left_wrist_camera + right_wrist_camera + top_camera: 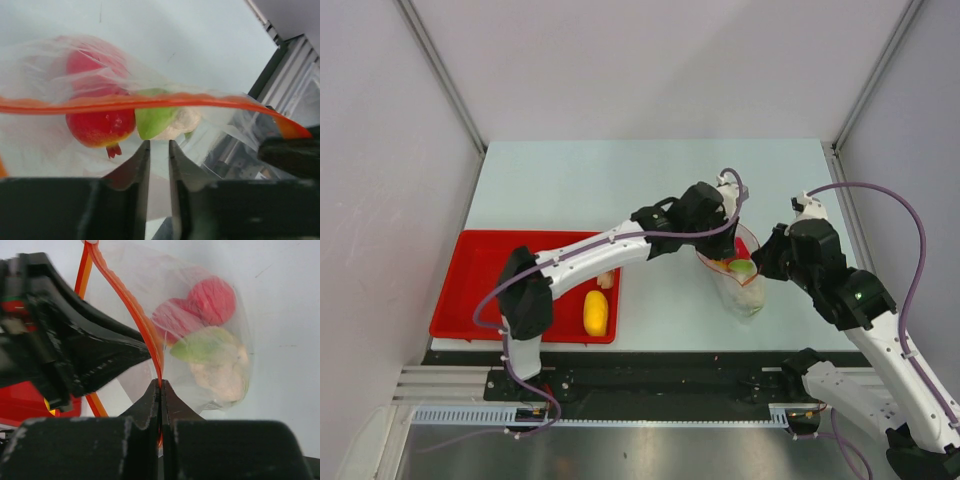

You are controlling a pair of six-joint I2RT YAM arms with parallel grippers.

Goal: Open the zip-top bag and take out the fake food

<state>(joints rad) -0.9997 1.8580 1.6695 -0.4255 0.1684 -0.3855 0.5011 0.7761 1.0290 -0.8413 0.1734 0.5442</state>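
the zip-top bag is thin clear plastic film, wrinkled and faintly glossy, with a smooth red-orange zip strip. inside, a red ball looks glossy hard plastic; the green piece smooth; the whitish lumpy piece matt, bumpy. the gripper fingers are matt black plastic. the table is smooth, matt pale.

Clear zip-top bag (mouth open) holds red, green and beige fake food.

Bag clear, red-orange zip strip. Inside: red balls, green piece, whitish lump. Tray red, yellow oval on it. My fingers black.
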